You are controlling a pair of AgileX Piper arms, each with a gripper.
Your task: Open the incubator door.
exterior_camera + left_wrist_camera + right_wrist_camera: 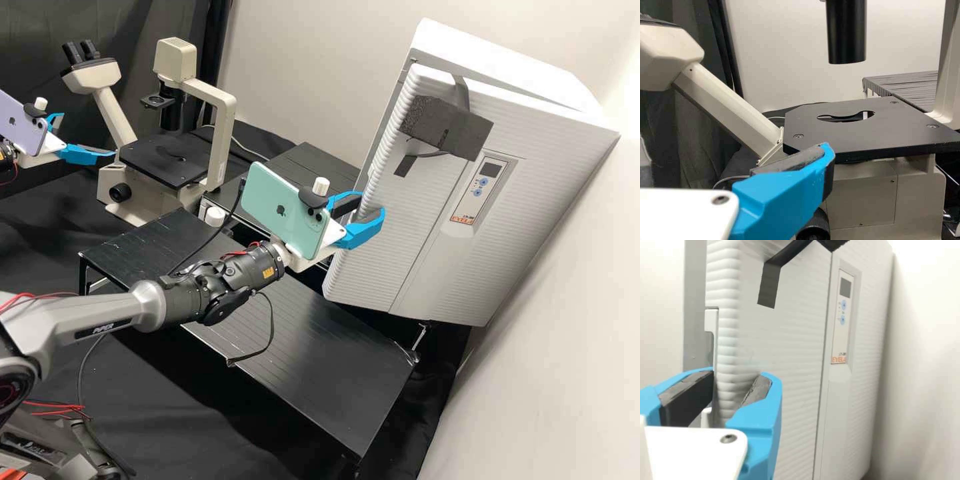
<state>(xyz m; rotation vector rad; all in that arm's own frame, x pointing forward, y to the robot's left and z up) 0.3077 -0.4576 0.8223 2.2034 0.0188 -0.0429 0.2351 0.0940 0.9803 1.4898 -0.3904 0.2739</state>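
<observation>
High view: door [413, 233] looks slightly ajar on front of incubator [493, 63]. I have right gripper [372, 204] spread at incubator's edge, left gripper [88, 135] spread, well apart from it. Approach seems done; grasp and pull remain.

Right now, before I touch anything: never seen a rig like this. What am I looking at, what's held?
A two-armed robot, with a phone mounted by each gripper. The high view is from a fixed camera; the other two come from wrist cameras.

The left gripper is near a microscope, fingers apart, holding nothing. The right gripper is open at the side edge of the incubator door; I can't tell if it touches. A dark block is strapped to that door. A low black table stands under the right arm.
</observation>
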